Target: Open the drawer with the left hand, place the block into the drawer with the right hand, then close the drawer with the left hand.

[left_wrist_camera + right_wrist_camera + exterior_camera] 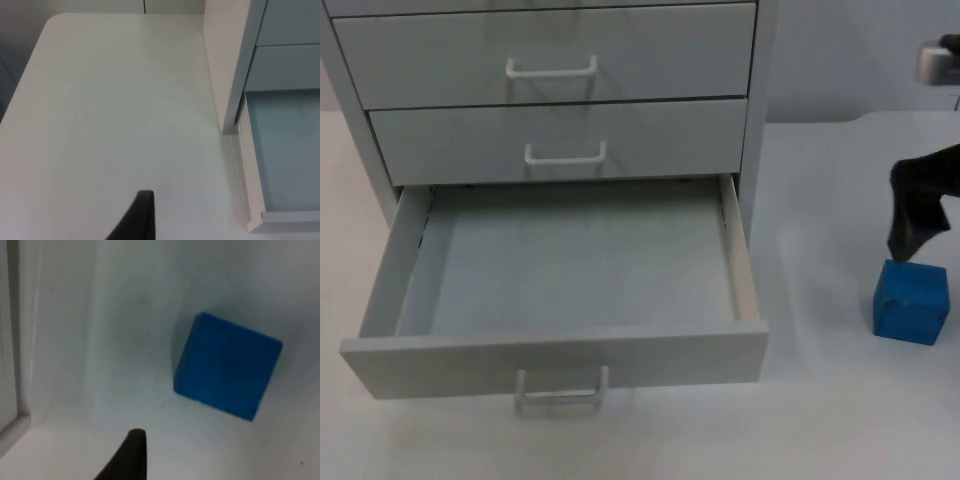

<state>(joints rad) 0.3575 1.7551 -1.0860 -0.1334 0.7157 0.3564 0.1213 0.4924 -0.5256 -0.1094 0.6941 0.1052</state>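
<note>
Drawer [570, 270] pulled out and empty; blue block [911, 301] on table [820, 420] well to its right. Right gripper [908, 245] just above block, finger state impossible to tell. Next: grasp, lift, carry over drawer. Left gripper [137, 220] waiting beside cabinet [227, 65].

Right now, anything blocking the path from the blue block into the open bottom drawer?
Nothing visible. The blue block sits on the table right of the open bottom drawer, right gripper just above it; only the drawer's side wall to clear.
</note>
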